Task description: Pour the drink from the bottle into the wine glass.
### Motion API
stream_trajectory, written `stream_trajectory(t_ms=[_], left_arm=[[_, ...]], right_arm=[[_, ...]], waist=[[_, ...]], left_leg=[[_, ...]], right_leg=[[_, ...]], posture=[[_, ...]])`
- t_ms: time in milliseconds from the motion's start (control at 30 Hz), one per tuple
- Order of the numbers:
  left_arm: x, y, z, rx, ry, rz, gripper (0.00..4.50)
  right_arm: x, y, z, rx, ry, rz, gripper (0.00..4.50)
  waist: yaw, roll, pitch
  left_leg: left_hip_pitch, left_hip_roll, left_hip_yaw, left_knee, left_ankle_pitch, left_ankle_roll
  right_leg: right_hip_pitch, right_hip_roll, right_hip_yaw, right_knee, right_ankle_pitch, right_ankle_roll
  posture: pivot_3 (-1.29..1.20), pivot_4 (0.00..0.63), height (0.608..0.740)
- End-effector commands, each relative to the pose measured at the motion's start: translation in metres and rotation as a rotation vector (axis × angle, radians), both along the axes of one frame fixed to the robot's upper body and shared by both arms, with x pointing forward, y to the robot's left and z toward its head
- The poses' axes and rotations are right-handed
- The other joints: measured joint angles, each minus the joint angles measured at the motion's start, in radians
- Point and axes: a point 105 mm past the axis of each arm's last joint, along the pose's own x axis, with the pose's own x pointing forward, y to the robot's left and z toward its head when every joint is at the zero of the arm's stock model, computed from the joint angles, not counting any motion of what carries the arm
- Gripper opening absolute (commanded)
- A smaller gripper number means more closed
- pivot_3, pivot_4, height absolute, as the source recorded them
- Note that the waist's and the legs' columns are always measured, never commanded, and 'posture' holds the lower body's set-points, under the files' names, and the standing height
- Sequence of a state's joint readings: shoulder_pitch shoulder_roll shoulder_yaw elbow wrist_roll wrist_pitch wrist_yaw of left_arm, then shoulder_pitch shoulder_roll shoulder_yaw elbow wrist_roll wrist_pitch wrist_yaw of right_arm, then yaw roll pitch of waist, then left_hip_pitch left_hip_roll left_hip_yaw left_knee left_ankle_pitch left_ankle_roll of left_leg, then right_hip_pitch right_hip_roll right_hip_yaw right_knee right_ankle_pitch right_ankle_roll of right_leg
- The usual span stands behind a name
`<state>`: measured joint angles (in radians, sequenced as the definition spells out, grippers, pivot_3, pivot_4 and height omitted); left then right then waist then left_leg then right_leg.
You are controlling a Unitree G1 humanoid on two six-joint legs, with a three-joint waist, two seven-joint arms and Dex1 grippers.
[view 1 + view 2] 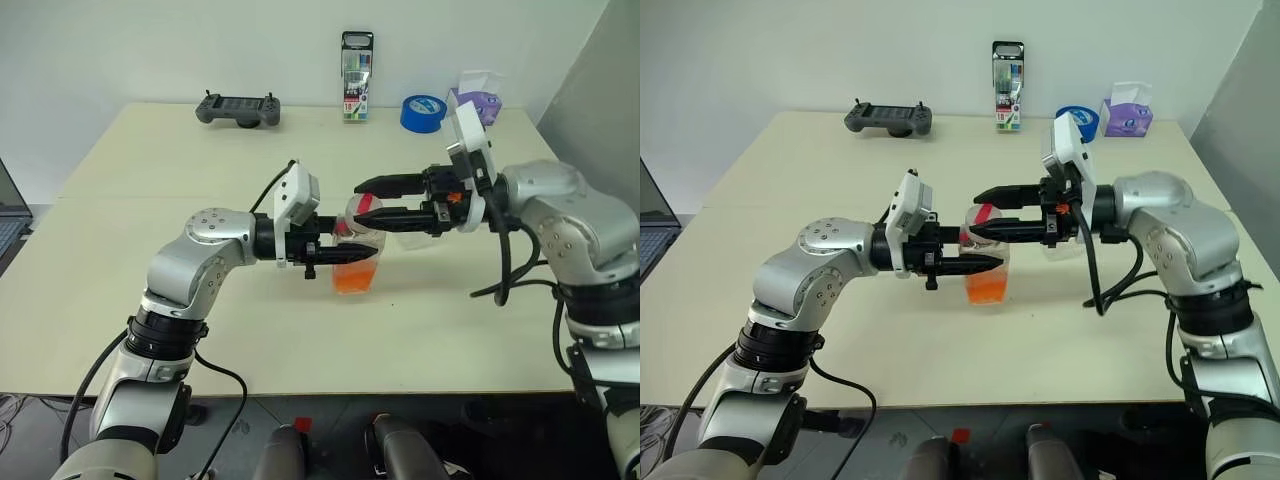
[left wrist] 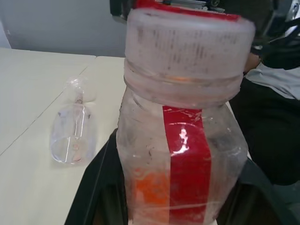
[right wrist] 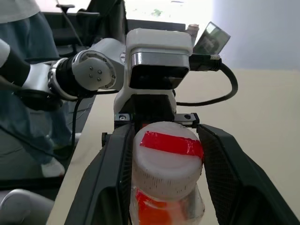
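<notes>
The bottle (image 1: 356, 268) stands upright near the table's middle, with the orange drink (image 1: 354, 279) low inside and a red strip (image 2: 190, 159) down its side. My left gripper (image 1: 372, 252) comes in level from the left and is shut on the bottle's body. My right gripper (image 1: 360, 200) reaches in from the right, opening, with one finger on each side of the pinkish-white cap (image 3: 168, 161). The wine glass (image 2: 71, 133) looks to lie on its side on the table just beyond the bottle, partly hidden under my right gripper (image 1: 975, 213).
Along the table's back edge are a grey game controller (image 1: 238, 108), a marker pack (image 1: 357, 78), a blue tape roll (image 1: 423, 112) and a purple tissue box (image 1: 475, 100). A laptop (image 1: 8, 215) is at the left edge. A person (image 3: 16, 70) stands beside the table.
</notes>
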<state>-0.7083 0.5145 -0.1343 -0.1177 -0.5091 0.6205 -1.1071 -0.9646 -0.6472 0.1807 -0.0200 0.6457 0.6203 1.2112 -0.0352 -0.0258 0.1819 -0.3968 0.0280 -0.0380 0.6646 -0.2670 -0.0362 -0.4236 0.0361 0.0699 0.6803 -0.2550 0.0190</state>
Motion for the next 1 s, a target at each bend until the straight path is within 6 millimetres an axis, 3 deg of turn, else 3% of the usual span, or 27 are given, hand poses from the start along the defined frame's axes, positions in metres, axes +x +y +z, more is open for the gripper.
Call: stream_trajectory(t_ms=[33,233,333,433,633,733,1000], left_arm=[[-0.007,-0.002,0.024,-0.07,-0.072,-0.026,1.8],[-0.003,0.006,0.023,-0.09,-0.065,0.046,1.8],[0.001,0.009,0.023,-0.103,-0.063,0.082,1.8],[0.003,0.009,0.022,-0.106,-0.063,0.097,1.8],[0.006,0.003,0.024,-0.103,-0.067,0.091,1.8],[0.007,0.0,0.026,-0.106,-0.069,0.083,1.8],[0.008,0.0,0.027,-0.098,-0.074,0.072,1.8]], right_arm=[[0.008,-0.019,0.012,-0.001,0.05,-0.062,2.52],[-0.005,-0.041,0.012,0.041,0.093,-0.196,4.48],[-0.015,-0.038,0.007,0.09,0.085,-0.28,4.48],[-0.022,-0.022,0.005,0.179,0.058,-0.349,4.48],[-0.01,0.003,0.009,0.332,-0.037,-0.54,4.48],[-0.011,0.014,0.009,0.364,-0.035,-0.552,4.48],[-0.005,0.006,0.005,0.367,-0.035,-0.602,4.48]], waist=[[0.003,0.0,0.0],[0.007,0.0,0.0],[0.007,0.0,0.0],[0.001,0.0,0.0],[0.001,0.001,0.001],[0.003,0.001,0.001],[0.003,0.001,0.001]], left_leg=[[0.0,0.0,-0.001,0.0,0.0,0.0],[-0.003,0.0,-0.001,0.0,0.0,0.0],[-0.003,0.0,-0.001,0.001,0.0,0.0],[-0.003,0.0,-0.001,0.001,0.0,0.0],[-0.001,-0.001,-0.002,0.001,0.0,0.0],[-0.001,-0.001,-0.001,0.001,0.0,0.0],[-0.002,-0.001,-0.001,0.001,0.0,0.0]], right_leg=[[0.0,0.0,-0.001,0.0,0.001,-0.001],[0.0,-0.005,-0.001,-0.001,0.003,-0.005],[0.0,-0.006,0.0,-0.001,0.003,-0.004],[0.0,-0.006,0.0,0.0,0.002,-0.004],[0.0,-0.001,0.0,0.001,0.0,0.001],[0.0,-0.002,0.0,0.001,0.0,0.001],[0.0,-0.005,0.0,0.0,0.002,-0.004]], posture=[[0.0,0.15,0.74],[0.0,0.15,0.74],[0.0,0.15,0.74],[0.0,0.15,0.74],[0.0,0.15,0.74],[0.0,0.15,0.74],[0.0,0.15,0.74]])
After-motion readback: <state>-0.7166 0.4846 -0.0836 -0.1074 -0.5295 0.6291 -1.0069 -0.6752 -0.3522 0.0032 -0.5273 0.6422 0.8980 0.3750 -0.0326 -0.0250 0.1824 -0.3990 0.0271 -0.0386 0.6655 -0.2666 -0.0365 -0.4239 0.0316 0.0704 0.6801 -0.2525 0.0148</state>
